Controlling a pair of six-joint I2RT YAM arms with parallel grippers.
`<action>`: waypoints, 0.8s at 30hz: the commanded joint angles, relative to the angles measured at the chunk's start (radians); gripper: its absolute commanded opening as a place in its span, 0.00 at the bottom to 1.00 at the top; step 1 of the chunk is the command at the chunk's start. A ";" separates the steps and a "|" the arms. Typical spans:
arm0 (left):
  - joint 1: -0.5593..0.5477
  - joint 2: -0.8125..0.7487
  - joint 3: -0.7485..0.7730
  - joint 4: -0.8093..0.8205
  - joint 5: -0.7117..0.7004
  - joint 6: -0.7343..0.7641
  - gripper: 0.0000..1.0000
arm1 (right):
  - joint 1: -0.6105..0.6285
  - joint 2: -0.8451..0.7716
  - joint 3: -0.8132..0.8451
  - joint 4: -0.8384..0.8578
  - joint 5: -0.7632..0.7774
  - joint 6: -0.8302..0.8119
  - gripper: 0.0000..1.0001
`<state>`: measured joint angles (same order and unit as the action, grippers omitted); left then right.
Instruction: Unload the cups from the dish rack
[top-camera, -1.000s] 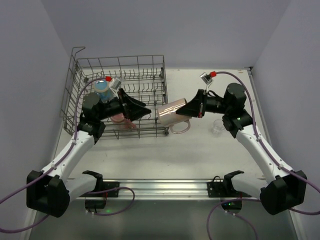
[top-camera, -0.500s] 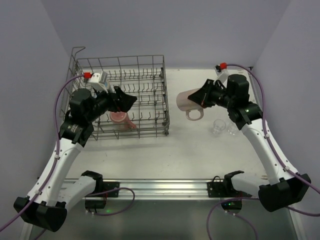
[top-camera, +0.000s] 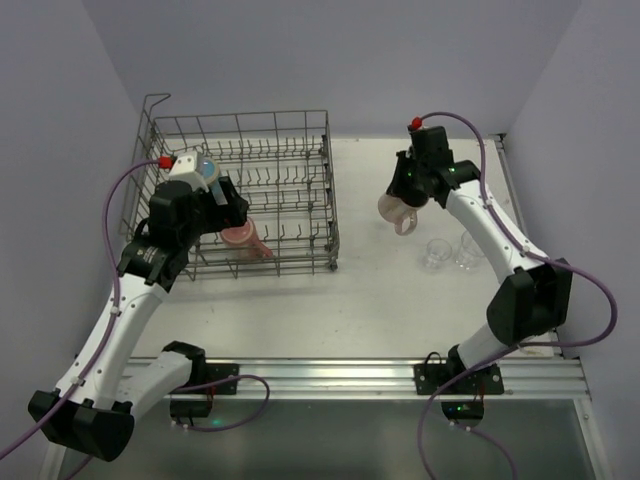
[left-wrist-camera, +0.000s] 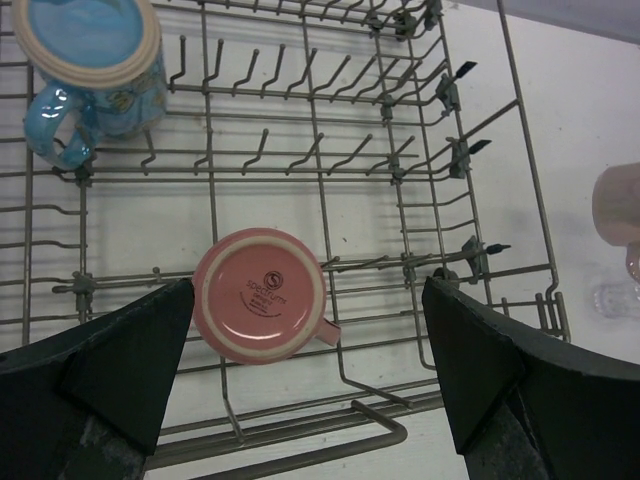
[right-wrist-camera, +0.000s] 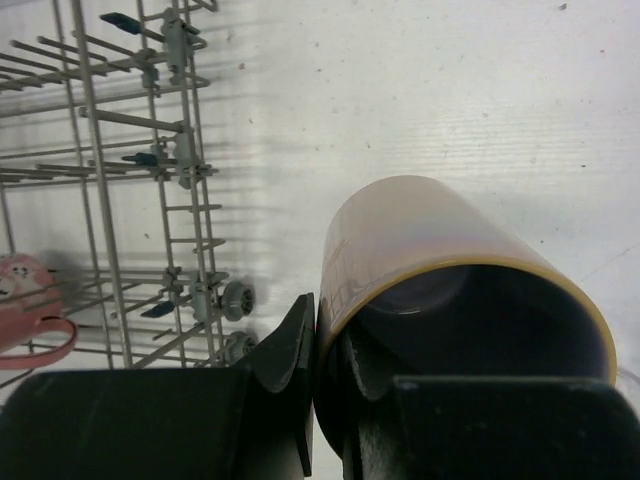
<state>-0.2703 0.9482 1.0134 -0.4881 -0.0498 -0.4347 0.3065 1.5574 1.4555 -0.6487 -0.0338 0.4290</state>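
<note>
Your left gripper (top-camera: 228, 205), fingers spread wide and empty, hangs straight above the upturned pink ceramic mug (left-wrist-camera: 262, 295) in the grey wire dish rack (top-camera: 329, 190), base up, handle toward your right finger. Your right gripper (right-wrist-camera: 318, 360) is clamped on the rim of the pale cream-pink mug (right-wrist-camera: 440, 290) over bare table, probably tilted; the wrist view hides its handle

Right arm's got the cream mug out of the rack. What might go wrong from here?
1. The right gripper pinches the cream mug only by its rim, so it may tilt or slip.
2. Two clear tumblers stand close by on the table; setting down there may knock them.
</note>
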 joint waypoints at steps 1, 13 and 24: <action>0.006 -0.009 0.039 -0.030 -0.105 -0.006 1.00 | 0.046 0.041 0.141 0.000 0.133 -0.044 0.00; 0.006 0.012 0.050 -0.087 -0.228 -0.067 1.00 | 0.109 0.210 0.160 -0.062 0.304 -0.030 0.00; 0.006 0.012 0.033 -0.083 -0.214 -0.065 1.00 | 0.109 0.239 0.020 0.037 0.292 -0.007 0.00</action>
<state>-0.2703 0.9531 1.0245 -0.5705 -0.2470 -0.4870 0.4149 1.8111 1.4853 -0.7006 0.2199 0.4141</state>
